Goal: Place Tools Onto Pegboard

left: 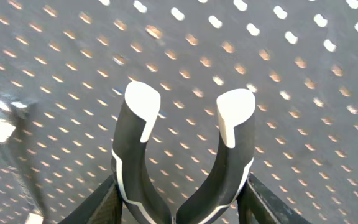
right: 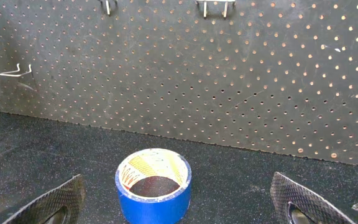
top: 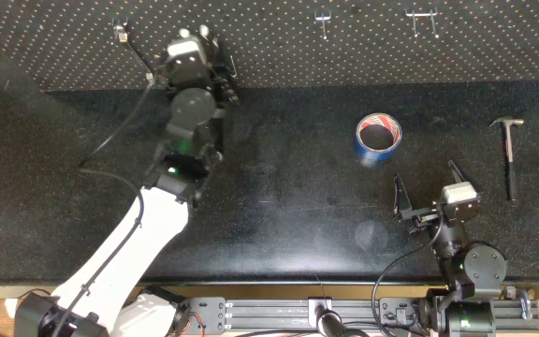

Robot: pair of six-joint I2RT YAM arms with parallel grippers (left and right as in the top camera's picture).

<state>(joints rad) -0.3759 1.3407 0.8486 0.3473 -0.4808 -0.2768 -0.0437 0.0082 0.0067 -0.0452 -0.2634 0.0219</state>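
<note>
A blue tape roll stands on end on the black table, right of centre. A black-handled hammer lies flat near the right edge. The perforated pegboard runs along the back. My left gripper is held up close to the pegboard's left part, open, with nothing between its white pads. My right gripper sits low near the table's front, open and empty, facing the tape roll a short way off.
Two metal hooks hang on the pegboard's right part, and a wire hook sits to the left of my left gripper. A cable trails from the left wrist.
</note>
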